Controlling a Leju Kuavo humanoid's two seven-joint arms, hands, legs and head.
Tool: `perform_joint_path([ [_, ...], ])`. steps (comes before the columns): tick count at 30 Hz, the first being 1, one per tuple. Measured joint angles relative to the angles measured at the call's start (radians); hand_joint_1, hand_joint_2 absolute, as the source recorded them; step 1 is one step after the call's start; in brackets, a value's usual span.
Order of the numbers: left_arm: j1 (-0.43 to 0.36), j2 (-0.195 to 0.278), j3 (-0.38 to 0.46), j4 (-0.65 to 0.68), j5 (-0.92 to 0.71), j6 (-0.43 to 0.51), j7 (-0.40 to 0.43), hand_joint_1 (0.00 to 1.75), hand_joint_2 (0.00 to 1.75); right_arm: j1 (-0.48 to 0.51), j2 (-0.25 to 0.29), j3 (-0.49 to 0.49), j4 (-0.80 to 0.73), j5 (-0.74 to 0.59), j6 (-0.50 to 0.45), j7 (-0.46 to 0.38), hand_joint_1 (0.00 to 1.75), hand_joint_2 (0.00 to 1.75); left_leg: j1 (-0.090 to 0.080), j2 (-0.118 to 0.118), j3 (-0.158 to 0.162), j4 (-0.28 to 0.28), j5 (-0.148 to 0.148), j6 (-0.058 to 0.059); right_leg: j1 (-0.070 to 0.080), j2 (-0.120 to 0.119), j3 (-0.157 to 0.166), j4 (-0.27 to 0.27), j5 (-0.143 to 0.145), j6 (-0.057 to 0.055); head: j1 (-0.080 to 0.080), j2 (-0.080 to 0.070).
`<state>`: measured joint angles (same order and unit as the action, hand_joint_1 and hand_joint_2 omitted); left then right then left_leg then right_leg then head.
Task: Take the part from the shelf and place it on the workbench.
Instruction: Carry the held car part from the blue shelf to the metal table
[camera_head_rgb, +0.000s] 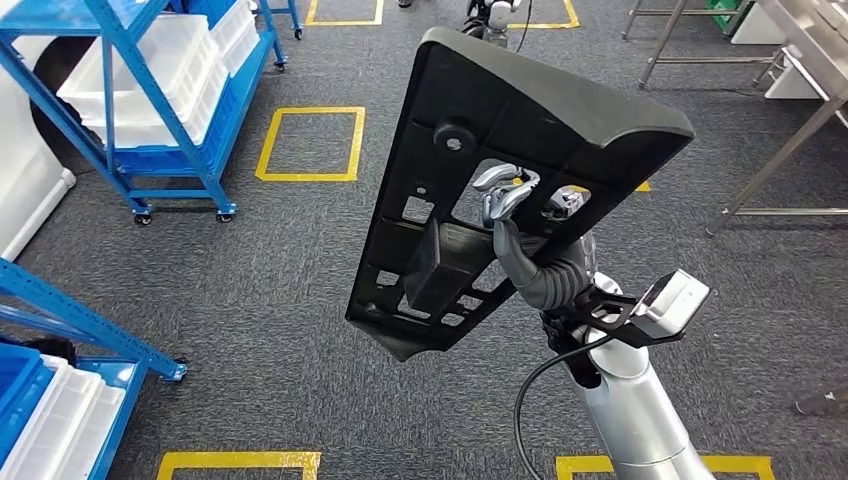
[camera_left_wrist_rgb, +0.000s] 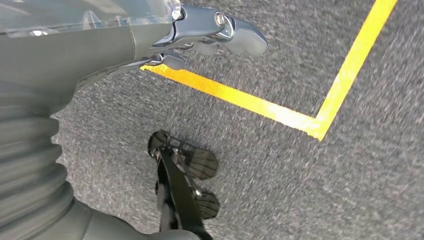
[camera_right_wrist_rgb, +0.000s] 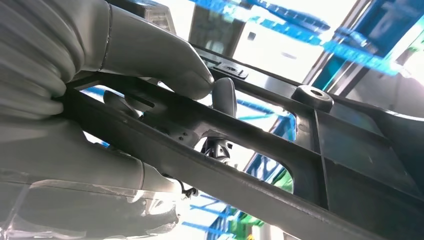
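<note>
Black part (camera_head_rgb: 500, 150), blue shelves (camera_head_rgb: 150, 150), grey carpet (camera_head_rgb: 280, 280), yellow floor tape (camera_head_rgb: 310, 145)

Blue wheeled racks (camera_head_rgb: 165, 110) holding white bins (camera_head_rgb: 160, 65) stand on grey carpet (camera_head_rgb: 270, 280) marked with yellow tape squares (camera_head_rgb: 310, 143).

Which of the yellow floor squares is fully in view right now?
The yellow square beside the blue shelf cart, upper left in the head view. All four sides show; the others are cut by the picture's edge or hidden behind the black part.
</note>
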<state>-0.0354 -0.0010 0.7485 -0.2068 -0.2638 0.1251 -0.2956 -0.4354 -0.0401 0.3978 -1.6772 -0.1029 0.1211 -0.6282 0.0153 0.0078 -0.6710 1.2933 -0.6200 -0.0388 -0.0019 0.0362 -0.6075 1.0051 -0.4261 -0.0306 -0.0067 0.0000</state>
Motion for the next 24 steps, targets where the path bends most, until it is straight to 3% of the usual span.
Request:
perform_joint_path([
  [1, 0.001, 0.0, 0.0, 0.0, -0.002, 0.0, 0.0, 0.0, 1.75, 0.0, 0.0, 0.0, 0.002, 0.0, 0.0, 0.002, 1.75, 1.75, 0.0, -0.002, -0.007, -0.003, 0.019, 0.0, 0.001, 0.014, 0.0, 0.002, -0.001, 0.0, 0.0, 0.0],
  [2, 0.001, -0.001, 0.0, 0.0, -0.003, 0.0, 0.001, 0.0, 1.75, 0.0, 0.0, 0.0, 0.003, 0.0, 0.0, 0.003, 1.75, 1.75, 0.002, -0.006, 0.005, -0.046, 0.057, 0.001, 0.0, 0.029, 0.001, 0.005, -0.002, 0.001, 0.0, 0.0],
  [3, 0.001, -0.001, 0.0, 0.0, -0.005, -0.001, 0.001, 0.0, 1.75, 0.0, 0.0, 0.0, 0.004, -0.001, 0.0, 0.004, 1.75, 1.75, 0.004, -0.02, 0.03, -0.116, 0.101, 0.002, -0.001, 0.043, 0.001, 0.01, -0.005, 0.004, 0.0, 0.0],
  [5, 0.001, -0.002, 0.0, 0.0, -0.006, -0.002, 0.001, 0.0, 1.75, 0.001, 0.0, 0.0, 0.004, -0.003, 0.001, 0.004, 1.75, 1.75, 0.009, -0.068, 0.076, -0.231, 0.151, 0.004, -0.002, 0.068, -0.005, 0.021, -0.01, 0.013, 0.0, 0.0],
  [7, 0.001, -0.003, 0.0, 0.0, -0.008, -0.003, 0.002, 0.0, 1.75, 0.006, 0.0, 0.0, 0.004, -0.007, 0.003, 0.003, 1.75, 1.75, 0.008, -0.09, 0.09, -0.263, 0.151, 0.01, -0.005, 0.091, -0.014, 0.024, -0.009, 0.025, 0.0, 0.0],
  [9, -0.003, -0.005, 0.0, 0.0, -0.01, -0.004, 0.003, 0.0, 1.75, 0.014, -0.003, 0.0, 0.002, -0.01, 0.005, 0.002, 1.75, 1.75, 0.008, -0.067, 0.095, -0.273, 0.156, 0.023, -0.009, 0.102, -0.019, 0.023, -0.006, 0.038, 0.0, 0.0],
  [11, -0.004, -0.007, 0.0, 0.0, -0.013, -0.005, 0.002, 0.0, 1.75, 0.019, -0.005, 0.0, -0.001, -0.013, 0.008, 0.0, 1.75, 1.75, 0.009, -0.041, 0.103, -0.285, 0.162, 0.037, -0.005, 0.056, -0.038, 0.063, -0.031, 0.046, 0.005, 0.0],
  [13, -0.002, -0.009, 0.0, 0.0, -0.015, -0.005, 0.002, 0.0, 1.75, 0.022, -0.006, 0.0, -0.002, -0.018, 0.013, -0.002, 1.75, 1.75, 0.005, -0.014, 0.107, -0.29, 0.162, 0.046, -0.005, -0.006, -0.094, 0.179, -0.09, 0.053, 0.011, 0.0],
  [15, 0.0, -0.01, 0.0, 0.0, -0.015, -0.005, 0.002, 0.0, 1.75, 0.029, -0.007, 0.0, -0.002, -0.023, 0.019, -0.002, 1.75, 1.75, 0.002, 0.015, 0.107, -0.29, 0.159, 0.047, -0.009, -0.025, -0.152, 0.29, -0.127, 0.059, 0.012, 0.0],
  [16, 0.0, -0.01, 0.0, 0.0, -0.015, -0.005, 0.002, 0.0, 1.75, 0.032, -0.008, 0.0, -0.002, -0.025, 0.02, -0.002, 1.75, 1.75, 0.001, 0.029, 0.108, -0.29, 0.158, 0.047, -0.011, -0.028, -0.156, 0.297, -0.119, 0.06, 0.012, 0.0],
  [17, 0.0, -0.011, 0.0, 0.0, -0.015, -0.005, 0.002, 0.0, 1.75, 0.035, -0.009, 0.0, -0.003, -0.026, 0.021, -0.002, 1.75, 1.75, 0.001, 0.042, 0.11, -0.29, 0.156, 0.045, -0.012, -0.033, -0.139, 0.263, -0.094, 0.061, 0.012, 0.0],
  [18, -0.001, -0.012, 0.0, 0.0, -0.015, -0.005, 0.002, 0.0, 1.75, 0.036, -0.009, 0.0, -0.003, -0.027, 0.021, -0.002, 1.75, 1.75, 0.001, 0.053, 0.113, -0.29, 0.153, 0.043, -0.012, -0.045, -0.104, 0.195, -0.059, 0.059, 0.012, 0.0],
  [20, -0.002, -0.013, 0.0, 0.0, -0.016, -0.007, 0.0, 0.0, 1.75, 0.035, -0.009, 0.0, -0.003, -0.033, 0.026, -0.003, 1.75, 1.75, -0.003, 0.071, 0.12, -0.289, 0.146, 0.034, -0.004, -0.085, -0.033, 0.062, -0.015, 0.049, 0.011, 0.0],
  [22, -0.004, -0.014, 0.0, 0.0, -0.016, -0.009, -0.001, 0.0, 1.75, 0.034, -0.011, -0.001, -0.003, -0.046, 0.037, -0.004, 1.75, 1.75, -0.007, 0.088, 0.125, -0.288, 0.14, 0.023, 0.006, -0.099, -0.011, 0.015, -0.011, 0.035, 0.01, 0.0],
  [24, -0.007, -0.014, 0.0, 0.0, -0.018, -0.013, -0.002, 0.0, 1.75, 0.034, -0.013, -0.001, -0.005, -0.056, 0.045, -0.005, 1.75, 1.75, -0.006, 0.101, 0.13, -0.289, 0.135, 0.012, 0.006, -0.075, -0.011, 0.012, -0.008, 0.023, 0.01, 0.0],
])
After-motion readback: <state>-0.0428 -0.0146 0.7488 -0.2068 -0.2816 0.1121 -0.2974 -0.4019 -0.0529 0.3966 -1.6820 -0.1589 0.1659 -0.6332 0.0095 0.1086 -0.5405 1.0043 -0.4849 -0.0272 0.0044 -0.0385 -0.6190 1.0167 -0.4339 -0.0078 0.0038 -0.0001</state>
